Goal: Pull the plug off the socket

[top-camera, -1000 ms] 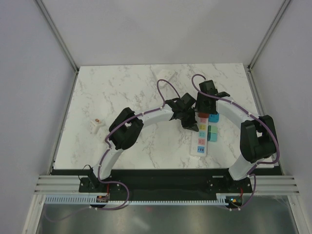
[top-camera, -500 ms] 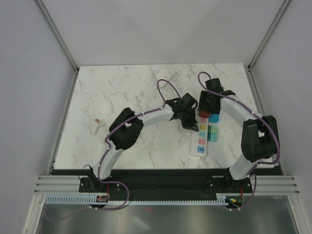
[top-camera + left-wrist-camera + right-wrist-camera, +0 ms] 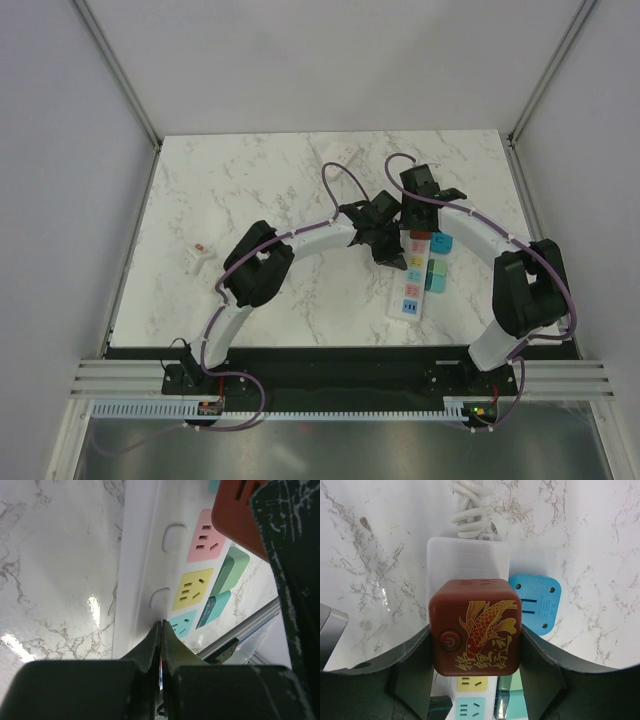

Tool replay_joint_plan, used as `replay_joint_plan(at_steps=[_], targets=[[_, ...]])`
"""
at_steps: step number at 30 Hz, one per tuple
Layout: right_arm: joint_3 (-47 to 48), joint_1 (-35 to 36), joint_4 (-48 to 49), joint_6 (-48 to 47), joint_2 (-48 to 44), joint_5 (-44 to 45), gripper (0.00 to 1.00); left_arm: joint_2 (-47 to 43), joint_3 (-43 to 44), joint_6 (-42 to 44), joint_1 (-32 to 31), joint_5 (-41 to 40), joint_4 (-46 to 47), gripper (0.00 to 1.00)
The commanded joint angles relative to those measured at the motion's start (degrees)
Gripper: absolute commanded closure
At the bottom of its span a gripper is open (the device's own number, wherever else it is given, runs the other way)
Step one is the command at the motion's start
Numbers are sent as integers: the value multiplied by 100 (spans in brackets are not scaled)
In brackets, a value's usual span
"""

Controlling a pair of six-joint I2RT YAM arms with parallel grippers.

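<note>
A white power strip [image 3: 410, 285] with coloured sockets lies at mid-right of the marble table. My right gripper [image 3: 416, 228] hangs over its far end, shut on a dark red cube plug [image 3: 475, 630] with a gold fish; the fingers [image 3: 412, 672] press both its sides. In the left wrist view the plug [image 3: 235, 505] is raised, and the pink socket [image 3: 206, 536] beneath it shows bare. My left gripper [image 3: 161, 623] is shut and empty, its tips pressing down on the strip's white edge [image 3: 140, 580] by the teal socket. It also shows in the top view [image 3: 388, 250].
A blue plug [image 3: 535, 602] lies on the table right of the strip, with green and teal plugs [image 3: 435, 275] nearer. The strip's coiled white cable [image 3: 470, 510] runs to the far side. A small white block [image 3: 197, 258] sits at the left.
My right gripper swung right, then back left over the strip's far end with the red plug. The left arm has stayed put.
</note>
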Motion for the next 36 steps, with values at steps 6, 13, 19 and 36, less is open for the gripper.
replay_joint_plan(at_steps=[6,13,19,36], targets=[[459,-128,-108,20,-631,-588,100,328,40,486,-51,-527,-410,98],[354,-480,14,-24,-852,-1159,100,-119,251,803,-24,-254,-242,98],[90,-788,796,90,-878,-2205,100,-823,-11,1084,143,-123,-120,98],[1302,476,2317,432,1098,-4472,100,-5489,-3440,1154,1724,335,322,98]])
